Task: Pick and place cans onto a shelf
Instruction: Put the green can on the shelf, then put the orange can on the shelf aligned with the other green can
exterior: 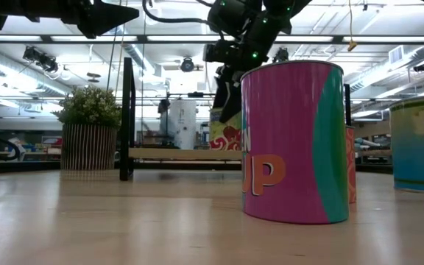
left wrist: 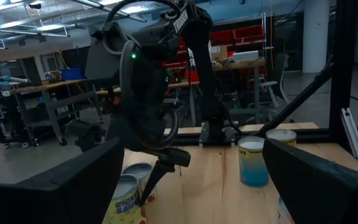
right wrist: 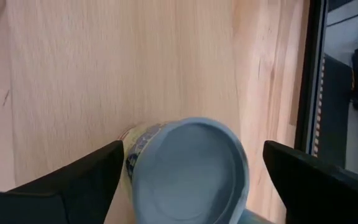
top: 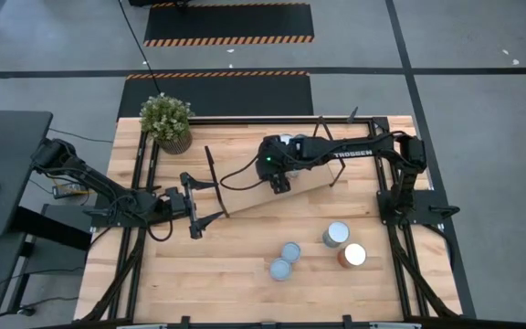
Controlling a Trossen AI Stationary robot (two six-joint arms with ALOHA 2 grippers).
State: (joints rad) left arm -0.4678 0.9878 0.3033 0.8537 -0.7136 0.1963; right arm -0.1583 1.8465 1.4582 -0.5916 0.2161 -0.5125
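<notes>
Jaws of the right gripper [top: 279,185] stand apart over the shelf [top: 245,194], seen from above, with a can beneath them mostly hidden by the arm; the left gripper [top: 197,203] waits with jaws wide by the shelf's near end. Four more cans [top: 337,234] stand loose on the counter [top: 226,274] in front, well apart from the shelf. A potted plant [top: 166,121] sits at the far corner, clear of the work

From counter height, a pink and teal can [exterior: 293,141] fills the foreground; the shelf board shows behind it, the right arm hanging above

Past the left wrist's spread fingers [left wrist: 73,186], the right arm stands over two cans on the board, and a blue can [left wrist: 253,160] stands farther off

Right wrist: a pale-topped can [right wrist: 188,171] sits between the open fingers [right wrist: 67,180], on the board, not clamped

Such tins look rigid, smooth-sided and likely slippery; a grip across the middle of the wall seems safest. Neighbouring cans on the shelf could be knocked
</notes>
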